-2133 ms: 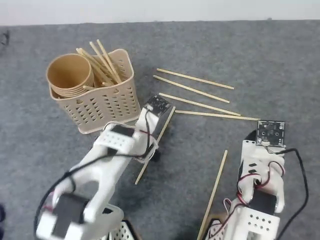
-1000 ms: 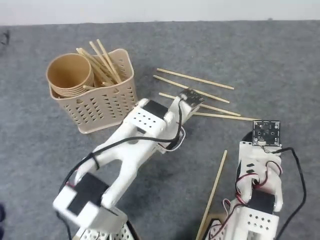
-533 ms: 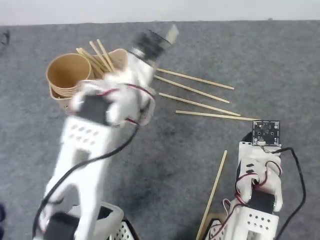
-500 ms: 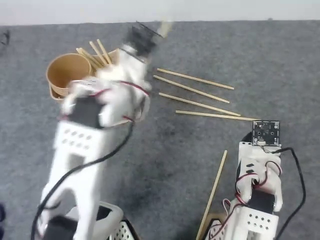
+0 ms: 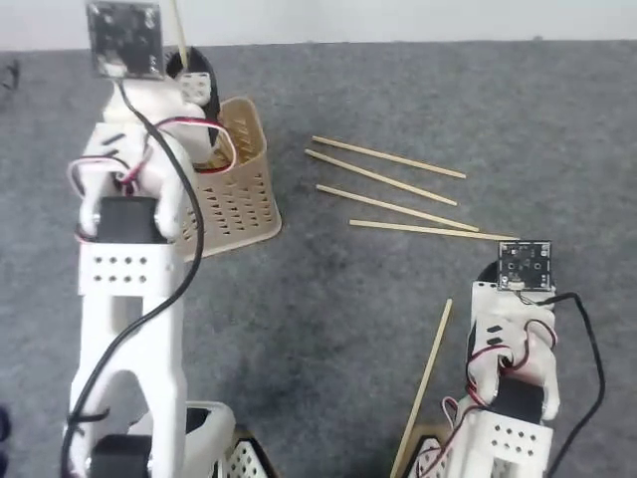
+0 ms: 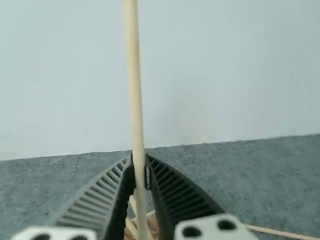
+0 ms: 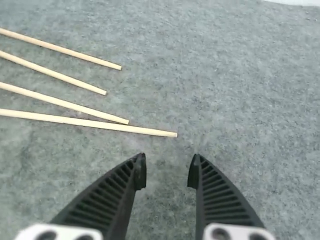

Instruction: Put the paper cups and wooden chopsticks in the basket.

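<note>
One chopstick (image 6: 132,75) upright between the left fingers (image 6: 175,196)

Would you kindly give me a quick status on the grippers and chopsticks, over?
Left gripper shut on a chopstick, upright at the basket. Right gripper open. Five chopsticks loose on the carpet. Nothing blocking the basket.

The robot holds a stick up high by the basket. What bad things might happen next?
1. The left gripper pinches the chopstick low down, most of it above; it might tilt or fall outside the basket on release.
2. The left arm hangs right over the basket and might bump it.
3. The lone chopstick beside the right arm may be awkward to reach.
</note>
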Tool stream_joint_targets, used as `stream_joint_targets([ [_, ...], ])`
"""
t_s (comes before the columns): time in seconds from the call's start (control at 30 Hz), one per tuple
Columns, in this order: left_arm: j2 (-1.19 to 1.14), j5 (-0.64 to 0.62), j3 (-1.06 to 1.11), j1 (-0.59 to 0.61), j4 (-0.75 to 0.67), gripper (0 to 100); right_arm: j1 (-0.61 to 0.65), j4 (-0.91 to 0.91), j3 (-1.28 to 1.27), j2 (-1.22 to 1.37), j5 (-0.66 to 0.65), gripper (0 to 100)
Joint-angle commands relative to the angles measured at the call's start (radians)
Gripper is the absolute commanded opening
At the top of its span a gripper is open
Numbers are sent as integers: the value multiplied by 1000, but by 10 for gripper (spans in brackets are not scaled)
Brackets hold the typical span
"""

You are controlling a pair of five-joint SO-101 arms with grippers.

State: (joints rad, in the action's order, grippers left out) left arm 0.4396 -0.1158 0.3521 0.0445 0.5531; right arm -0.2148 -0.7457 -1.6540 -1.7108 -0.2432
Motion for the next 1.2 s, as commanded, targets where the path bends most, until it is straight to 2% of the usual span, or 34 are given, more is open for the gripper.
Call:
stream_joint_targets([
  [0.0, 2, -15, 157, -3, -241, 13, 12, 19, 6, -10, -44, 147],
  [0.13, 9, -15, 331, -3, -384, 15, 30, 54, -15, -10, -54, 147],
  [0.23, 28, -15, 410, 0, -387, 27, 38, 58, -17, -10, -54, 147],
  [0.43, 164, -15, 519, 5, -385, 209, 38, 56, -17, -10, -54, 147],
  [0.53, 272, -14, 564, 5, -382, 213, 38, 53, -17, -10, -54, 147],
  [0.7, 454, 48, 547, -21, -209, 213, 38, 53, -17, -10, -54, 147],
  [0.83, 489, 170, 479, -149, -20, 213, 38, 53, -17, -10, -54, 147],
  [0.9, 466, 258, 446, -236, 58, 213, 36, 53, -17, -10, -54, 147],
  [1.07, 322, 364, 323, -368, 161, 213, 18, 51, -11, -10, -54, 147],
  [1.17, 146, 423, 214, -430, 247, 213, -128, 59, 20, -10, 2, 147],
])
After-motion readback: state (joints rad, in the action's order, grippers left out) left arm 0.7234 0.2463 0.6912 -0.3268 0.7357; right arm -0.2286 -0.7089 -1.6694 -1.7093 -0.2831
